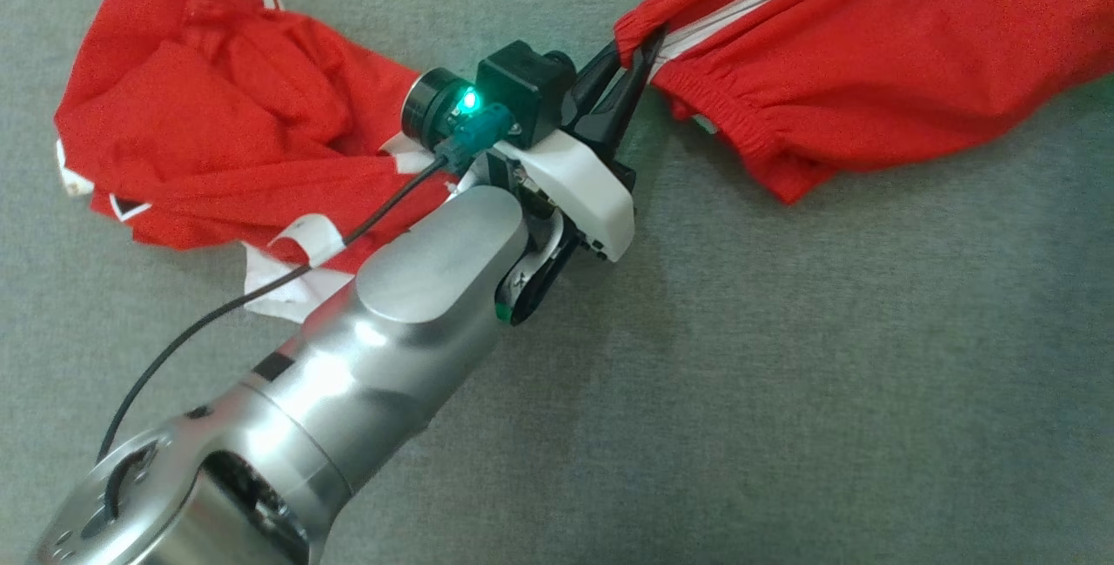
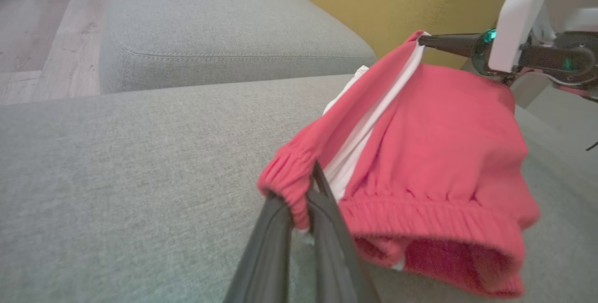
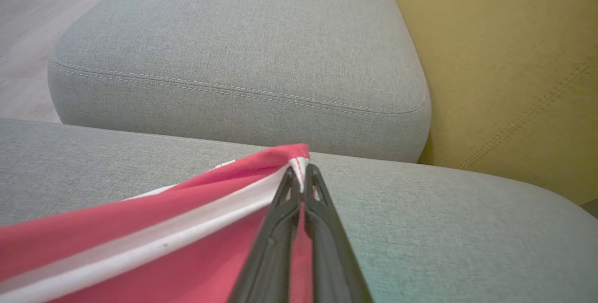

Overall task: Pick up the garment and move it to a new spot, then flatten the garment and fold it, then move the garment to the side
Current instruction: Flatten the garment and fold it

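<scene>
Garment (image 1: 870, 51) check: a red piece with white stripes is seen on the grey seat cushion (image 1: 783, 373), with one part stretched out toward 2 o'clock in the head view and a crumpled heap (image 1: 218, 112) of the same red-and-white fabric lying at 10 o'clock. Whether the two are joined can't be told, since that spot is hidden behind the wrist camera (image 1: 522, 90). The left arm is extended in from 7 o'clock, and the left gripper (image 1: 642, 51) is clamped tight on the elastic cuff (image 1: 731, 125) at the end of the stretched part. In the left wrist view the gathered hem is seen squeezed between the two dark fingers (image 2: 329, 237). The right gripper (image 3: 303, 174) is closed too, with the fabric edge beside the white stripe (image 3: 187, 233) pinched at its tips and held up off the cushion. In the left wrist view it's found at 1 o'clock, so the cloth is strung between both grippers. A second grey cushion (image 3: 233, 37) is seen at 12 o'clock in the right wrist view, a mustard-yellow backrest (image 3: 514, 60) at 2 o'clock, and wooden floor (image 2: 37, 37) at 10 o'clock in the left wrist view.
</scene>
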Motion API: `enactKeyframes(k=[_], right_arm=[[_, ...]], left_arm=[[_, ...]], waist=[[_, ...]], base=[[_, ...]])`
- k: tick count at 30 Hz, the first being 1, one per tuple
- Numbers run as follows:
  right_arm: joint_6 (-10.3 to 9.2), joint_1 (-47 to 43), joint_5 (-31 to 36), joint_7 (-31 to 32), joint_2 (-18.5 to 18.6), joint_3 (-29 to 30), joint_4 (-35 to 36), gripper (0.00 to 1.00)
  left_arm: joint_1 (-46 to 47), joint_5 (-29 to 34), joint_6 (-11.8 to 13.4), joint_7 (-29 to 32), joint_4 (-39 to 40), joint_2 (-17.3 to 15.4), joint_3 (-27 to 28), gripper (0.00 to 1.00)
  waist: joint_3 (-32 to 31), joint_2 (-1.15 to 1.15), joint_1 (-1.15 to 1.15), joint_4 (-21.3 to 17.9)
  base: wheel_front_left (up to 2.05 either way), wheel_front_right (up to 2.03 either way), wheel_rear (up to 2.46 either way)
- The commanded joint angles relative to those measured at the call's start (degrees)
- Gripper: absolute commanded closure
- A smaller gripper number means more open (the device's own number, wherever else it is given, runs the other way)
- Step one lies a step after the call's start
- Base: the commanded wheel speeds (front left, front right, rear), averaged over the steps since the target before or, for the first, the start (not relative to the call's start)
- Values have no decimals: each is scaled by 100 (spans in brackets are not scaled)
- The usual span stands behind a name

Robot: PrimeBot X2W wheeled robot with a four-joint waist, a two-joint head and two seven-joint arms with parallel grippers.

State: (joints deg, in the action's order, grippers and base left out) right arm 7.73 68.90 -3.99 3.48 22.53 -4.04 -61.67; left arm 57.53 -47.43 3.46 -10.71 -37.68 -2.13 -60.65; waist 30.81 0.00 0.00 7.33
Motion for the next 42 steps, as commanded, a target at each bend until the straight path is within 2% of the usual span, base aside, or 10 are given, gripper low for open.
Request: enactKeyframes(k=[1,2,3,4,5,6,14,23,32,42], right_arm=[[-24,178,17,-59,106,-37,125,100],[-24,219,2,-84,100,-49,63,100],[-24,254,4,-134,96,-75,13,70],[-24,288,-8,-162,98,-82,-54,0],[-24,316,7,-202,100,-129,-103,0],[-24,342,-8,-268,97,-148,-142,0],[-24,489,-124,-861,179,-248,-345,0],[-24,159,-717,-1629,27,-292,-148,0],[-24,-1176,-1597,-1833,-150,-701,1201,0],[-24,-3202,-1790,-1846,-478,-683,2687,0]], left_arm=[[149,-55,-12,-50,52,-95,112,100],[168,-68,-17,-64,36,-90,89,100],[184,-80,-20,-77,15,-86,66,100],[197,-96,-21,-89,-4,-83,43,100],[208,-114,-21,-100,-18,-81,20,65],[214,-142,-20,-106,-14,-79,-10,0],[235,-279,140,-252,-104,-76,-106,0],[31,-174,384,-421,-179,-177,352,0],[-831,662,823,-428,961,-692,1636,0],[-2298,1481,894,-428,1855,-951,2742,0]], waist=[[61,0,0,58],[86,0,0,76],[100,0,0,89],[110,0,0,99],[119,0,0,107],[124,0,0,110],[-58,0,0,-42],[-702,0,0,-327],[-1360,0,0,-611],[-1876,0,0,-848]], base=[[0,0,0],[0,0,0],[0,0,0],[0,0,0],[0,0,0],[0,0,0],[0,0,0],[0,0,0],[0,0,0],[0,0,0]])
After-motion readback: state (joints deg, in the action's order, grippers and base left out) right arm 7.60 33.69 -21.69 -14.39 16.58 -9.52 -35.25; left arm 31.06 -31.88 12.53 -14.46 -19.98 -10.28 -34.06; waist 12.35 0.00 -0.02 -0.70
